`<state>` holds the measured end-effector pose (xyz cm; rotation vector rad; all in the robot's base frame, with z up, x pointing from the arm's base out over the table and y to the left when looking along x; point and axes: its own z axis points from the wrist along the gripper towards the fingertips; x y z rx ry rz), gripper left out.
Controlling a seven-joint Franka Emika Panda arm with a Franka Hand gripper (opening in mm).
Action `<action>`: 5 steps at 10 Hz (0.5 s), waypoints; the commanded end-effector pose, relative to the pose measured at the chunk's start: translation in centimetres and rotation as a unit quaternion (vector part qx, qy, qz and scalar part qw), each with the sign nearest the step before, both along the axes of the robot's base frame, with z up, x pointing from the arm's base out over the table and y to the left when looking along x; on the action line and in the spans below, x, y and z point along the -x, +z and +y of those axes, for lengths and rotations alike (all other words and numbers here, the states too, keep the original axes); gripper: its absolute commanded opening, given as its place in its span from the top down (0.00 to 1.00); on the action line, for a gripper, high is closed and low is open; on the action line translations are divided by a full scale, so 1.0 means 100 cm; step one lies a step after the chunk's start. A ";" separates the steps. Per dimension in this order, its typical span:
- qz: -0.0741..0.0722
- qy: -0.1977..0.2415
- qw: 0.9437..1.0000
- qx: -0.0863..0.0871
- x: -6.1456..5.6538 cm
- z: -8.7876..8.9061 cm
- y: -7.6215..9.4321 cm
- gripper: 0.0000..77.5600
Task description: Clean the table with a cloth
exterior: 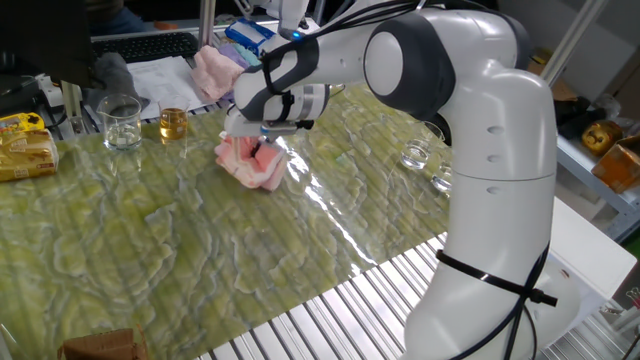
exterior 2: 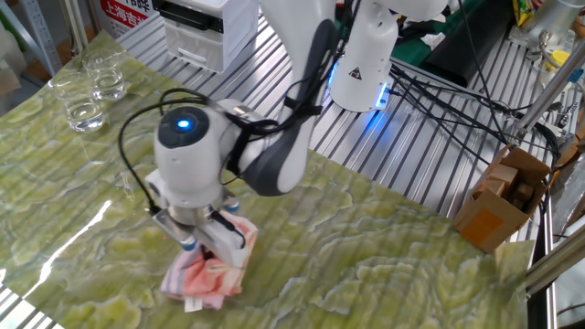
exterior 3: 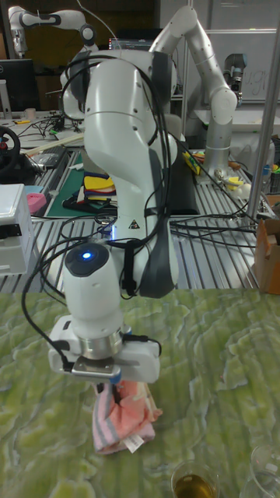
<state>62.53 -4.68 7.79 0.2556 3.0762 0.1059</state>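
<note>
The salmon-pink cloth [exterior: 248,168] lies bunched on the green marbled table [exterior: 200,250], towards the back of it. My gripper [exterior: 259,151] points straight down into the cloth and is shut on its upper folds, pressing it onto the surface. From the other side, the cloth [exterior 2: 205,281] spreads out below the gripper [exterior 2: 213,257] on the table [exterior 2: 384,265]. In the tall view the cloth [exterior 3: 120,421] hangs out beneath the gripper [exterior 3: 117,387], a white label showing at its lower edge. The fingertips are buried in the fabric.
A glass beaker [exterior: 121,122] and a small glass of amber liquid [exterior: 173,124] stand just left of the cloth. Behind them lie a paler pink cloth [exterior: 217,70] and a grey glove [exterior: 115,70]. Empty glasses [exterior: 415,155] stand at the right, and a yellow packet [exterior: 25,145] at the far left.
</note>
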 end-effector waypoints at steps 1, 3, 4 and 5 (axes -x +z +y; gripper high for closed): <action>0.010 -0.030 0.999 -0.010 0.016 0.027 0.004 0.98; 0.012 -0.043 0.999 -0.013 0.018 0.034 0.006 0.98; 0.015 -0.043 0.999 -0.014 0.018 0.035 0.007 0.98; 0.017 -0.042 0.999 -0.013 0.017 0.035 0.007 0.98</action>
